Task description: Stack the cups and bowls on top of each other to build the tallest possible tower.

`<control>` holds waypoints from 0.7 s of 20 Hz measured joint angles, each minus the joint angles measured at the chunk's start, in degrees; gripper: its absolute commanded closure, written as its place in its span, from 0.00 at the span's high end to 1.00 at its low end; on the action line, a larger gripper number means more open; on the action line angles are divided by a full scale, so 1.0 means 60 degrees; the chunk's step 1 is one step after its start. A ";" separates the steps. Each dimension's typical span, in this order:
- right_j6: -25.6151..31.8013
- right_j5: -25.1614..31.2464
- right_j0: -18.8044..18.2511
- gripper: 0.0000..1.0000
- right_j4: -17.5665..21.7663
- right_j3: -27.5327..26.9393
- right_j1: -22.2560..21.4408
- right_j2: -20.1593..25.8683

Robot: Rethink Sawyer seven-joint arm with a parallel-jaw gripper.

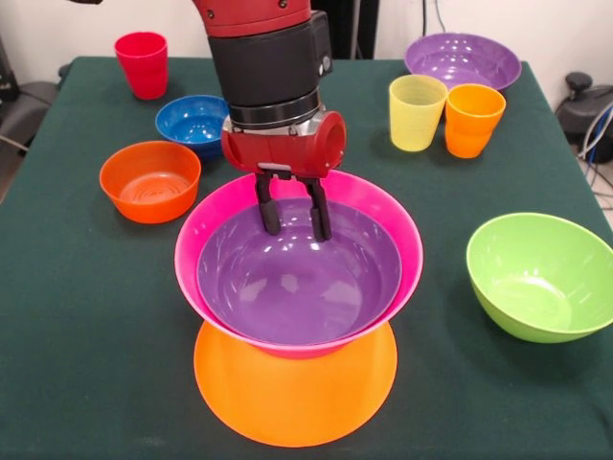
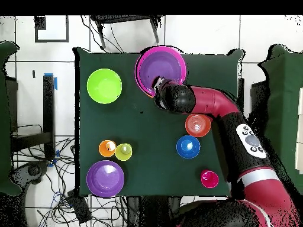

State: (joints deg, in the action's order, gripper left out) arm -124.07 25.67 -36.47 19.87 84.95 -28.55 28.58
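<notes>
- The jaws (image 1: 293, 218) hang with their two black fingers (image 1: 268, 209) spread a little apart, gripping nothing, their tips inside the far side of the purple bowl (image 1: 297, 283) at the top of the tower (image 1: 297, 326).
- The tower counts three bowls: that glossy purple bowl nests mouth-up in a wider hot pink bowl (image 1: 397, 240), and both sit on an upturned orange bowl (image 1: 295, 398) whose broad rim flares out on the worktop (image 1: 86, 316).
- The worktop is covered in dark green cloth; the tower stands near its front edge in the front view.
- Four more bowls stand loose and mouth-up: a lime green bowl (image 1: 541, 276) to the right of the tower, a small red-orange bowl (image 1: 150, 180) to the left, a small blue bowl (image 1: 193, 123) just behind that one, and a second purple bowl (image 1: 463, 59) at the far right corner.
- That makes seven bowls in all, each smooth, round and shiny plastic.
- There are three cups, all small tapered tumblers: a red cup (image 1: 142, 63) alone at the far left, and a see-through pale yellow cup (image 1: 417, 112) touching or just beside an orange cup (image 1: 472, 120) in front of the second purple bowl.
- The arm (image 1: 271, 57) is red with a black wrist section.
</notes>
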 measured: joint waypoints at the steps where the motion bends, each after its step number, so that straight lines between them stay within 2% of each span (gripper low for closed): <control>1: 0.0000 0.0000 -0.0008 1.00 -0.0042 0.0000 0.0004 0.0000; 8: 0.0000 0.0000 -0.0114 1.00 -0.0315 0.0011 -0.0151 0.0036; 14: 0.0000 0.0001 -0.0286 1.00 -0.0823 0.0020 -0.0656 0.0175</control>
State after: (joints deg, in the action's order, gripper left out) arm -124.07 25.68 -38.19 14.93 85.07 -32.48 29.63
